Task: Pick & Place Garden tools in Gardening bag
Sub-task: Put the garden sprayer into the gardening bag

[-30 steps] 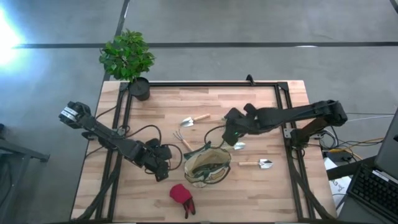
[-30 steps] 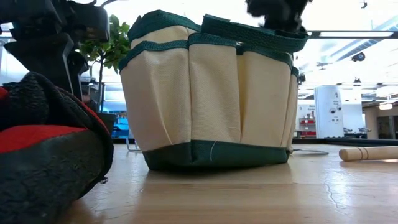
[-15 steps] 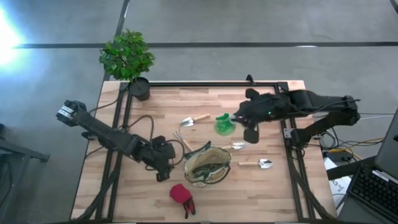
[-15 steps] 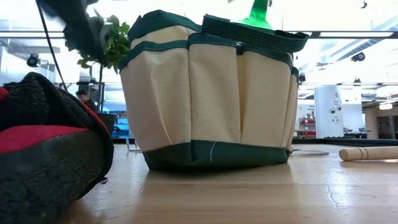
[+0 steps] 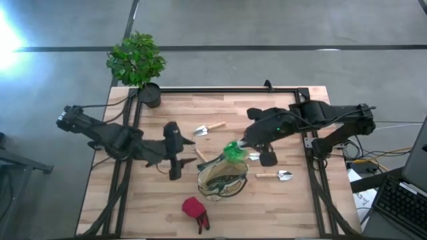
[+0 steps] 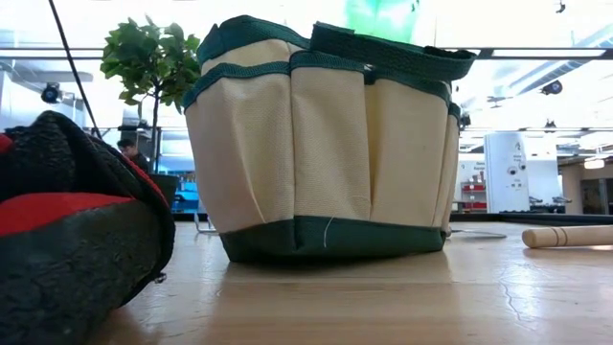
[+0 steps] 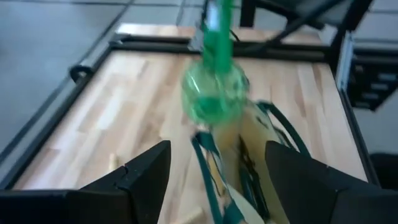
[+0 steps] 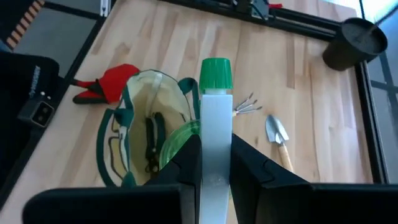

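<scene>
1. Right gripper, centre frame, is clenching the green plastic spray bottle just above the round tan fabric bag's upper rim.
2. Left gripper, left of the bag, is hanging with jaws released, grasping nothing.

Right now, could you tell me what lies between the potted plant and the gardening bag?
In the high view, a trowel and a small rake lie between the potted plant and the gardening bag.
</scene>
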Controlling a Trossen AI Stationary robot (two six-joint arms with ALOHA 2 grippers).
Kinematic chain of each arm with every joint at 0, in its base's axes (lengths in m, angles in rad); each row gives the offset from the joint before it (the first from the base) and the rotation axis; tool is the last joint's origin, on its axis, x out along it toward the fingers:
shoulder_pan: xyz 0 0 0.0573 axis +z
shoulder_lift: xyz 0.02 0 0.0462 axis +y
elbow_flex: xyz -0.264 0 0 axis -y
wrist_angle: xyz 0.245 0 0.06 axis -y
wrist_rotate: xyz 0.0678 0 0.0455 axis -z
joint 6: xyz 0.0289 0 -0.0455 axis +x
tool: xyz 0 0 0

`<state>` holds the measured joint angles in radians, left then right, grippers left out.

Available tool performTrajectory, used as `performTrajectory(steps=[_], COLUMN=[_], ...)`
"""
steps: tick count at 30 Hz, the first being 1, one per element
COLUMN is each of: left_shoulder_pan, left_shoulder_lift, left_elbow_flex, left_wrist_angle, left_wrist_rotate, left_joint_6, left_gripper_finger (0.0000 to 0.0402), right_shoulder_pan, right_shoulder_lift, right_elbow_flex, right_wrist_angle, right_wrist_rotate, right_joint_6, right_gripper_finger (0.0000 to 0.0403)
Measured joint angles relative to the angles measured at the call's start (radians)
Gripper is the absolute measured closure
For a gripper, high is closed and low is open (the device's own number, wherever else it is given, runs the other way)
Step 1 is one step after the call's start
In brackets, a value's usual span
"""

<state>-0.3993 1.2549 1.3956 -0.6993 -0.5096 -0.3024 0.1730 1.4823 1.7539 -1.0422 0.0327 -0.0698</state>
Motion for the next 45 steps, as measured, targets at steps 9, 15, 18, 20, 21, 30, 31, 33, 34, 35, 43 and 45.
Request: performTrajectory(steps=[9,15,18,20,21,30,31,33,34,35,43,45], left_shoulder_pan=[0.099,0.126,0.130,0.132,0.134,0.149,0.149,0.151,0.151,0.151,0.162,0.167], left_shoulder_lift=[0.025,0.069,0.097,0.115,0.123,0.143,0.143,0.147,0.150,0.155,0.185,0.188], left_elbow_flex=[0.051,0.049,0.049,0.051,0.051,0.057,0.057,0.057,0.057,0.057,0.057,0.057], left_wrist_angle=[0.080,0.183,0.221,0.237,0.251,0.363,0.362,0.361,0.363,0.364,0.366,0.370], left_wrist_rotate=[0.136,0.180,0.180,0.180,0.181,0.179,0.179,0.179,0.179,0.179,0.183,0.187], left_joint_6=[0.098,0.204,0.236,0.242,0.243,0.155,0.155,0.154,0.159,0.169,0.182,0.185], left_gripper_finger=[0.0138,0.0138,0.0138,0.0138,0.0138,0.0139,0.0139,0.0143,0.0146,0.0151,0.0195,0.0209], right_shoulder_pan=[-0.001,-0.001,-0.001,-0.001,-0.001,-0.001,-0.001,-0.001,-0.001,-0.001,-0.004,-0.004], right_shoulder_lift=[0.099,0.149,0.167,0.178,0.184,0.202,0.202,0.202,0.202,0.202,0.202,0.202], right_elbow_flex=[0.084,0.156,0.188,0.207,0.215,0.228,0.228,0.228,0.230,0.232,0.232,0.232], right_wrist_angle=[-0.025,-0.044,-0.059,-0.063,-0.067,-0.084,-0.082,-0.077,-0.078,-0.076,-0.073,-0.074], right_wrist_rotate=[0.001,0.001,0.000,-0.003,-0.004,-0.004,-0.004,-0.004,-0.004,-0.004,-0.004,-0.003], right_joint_6=[-0.043,-0.047,-0.050,-0.060,-0.061,-0.065,-0.065,-0.065,-0.065,-0.065,-0.064,-0.064], right_gripper_finger=[0.0364,0.0364,0.0364,0.0364,0.0364,0.0364,0.0364,0.0364,0.0364,0.0364,0.0364,0.0364])
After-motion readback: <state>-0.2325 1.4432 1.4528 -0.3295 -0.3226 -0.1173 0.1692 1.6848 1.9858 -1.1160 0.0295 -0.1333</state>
